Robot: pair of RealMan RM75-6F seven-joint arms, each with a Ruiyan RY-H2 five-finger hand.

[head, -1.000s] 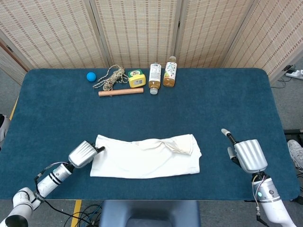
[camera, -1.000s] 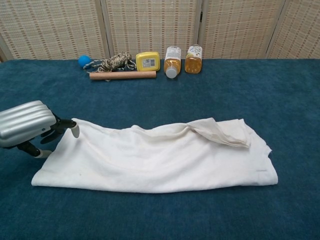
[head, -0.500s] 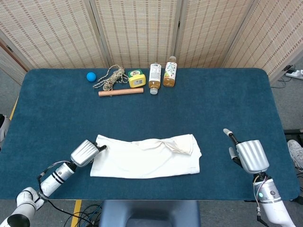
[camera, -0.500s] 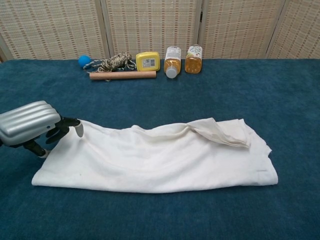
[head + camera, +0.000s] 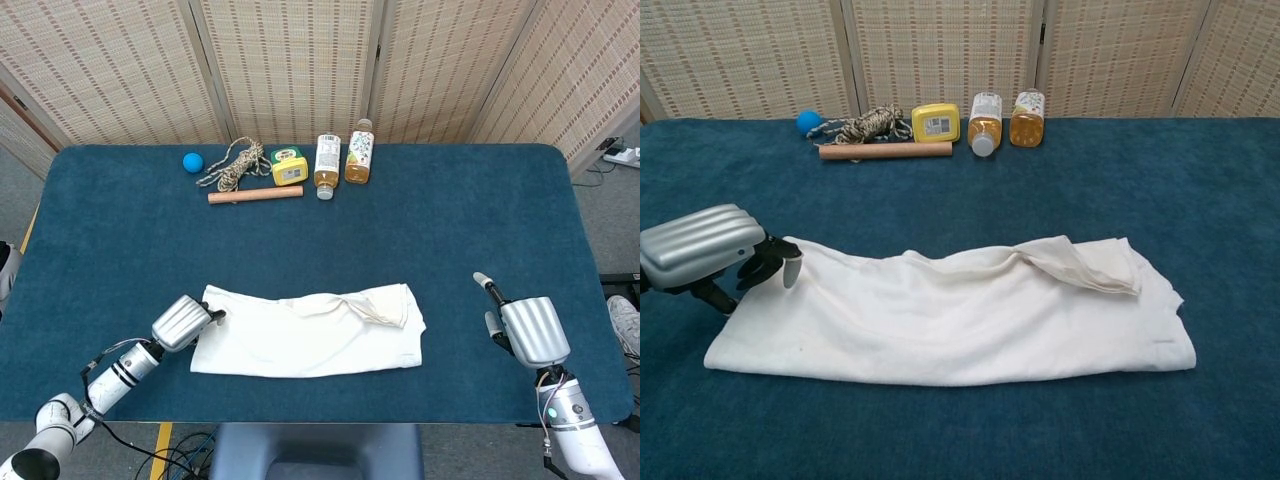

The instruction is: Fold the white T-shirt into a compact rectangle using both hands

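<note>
Lying across the near middle of the blue table (image 5: 480,210), the white T-shirt (image 5: 310,335) is seen already reduced to a long band whose long axis runs from 9 o'clock to 3 o'clock in the head view, with a loose flap doubled over toward its 3 o'clock end. The left hand (image 5: 183,322) is placed right at the band's 9 o'clock end; in the chest view its fingertips (image 5: 790,268) are curled down at the far corner of the cloth, touching it, though whether any fabric is actually pinched cannot be told. The right hand (image 5: 530,328) is held well apart from the shirt, out at 3 o'clock from the band's other end, with its fingers extended toward 12 o'clock and nothing held. The left hand is therefore judged the nearer by far, and the coming fold is expected to be carried along the long axis, from 9 o'clock toward 3 o'clock, to shorten the band into a rectangle.
</note>
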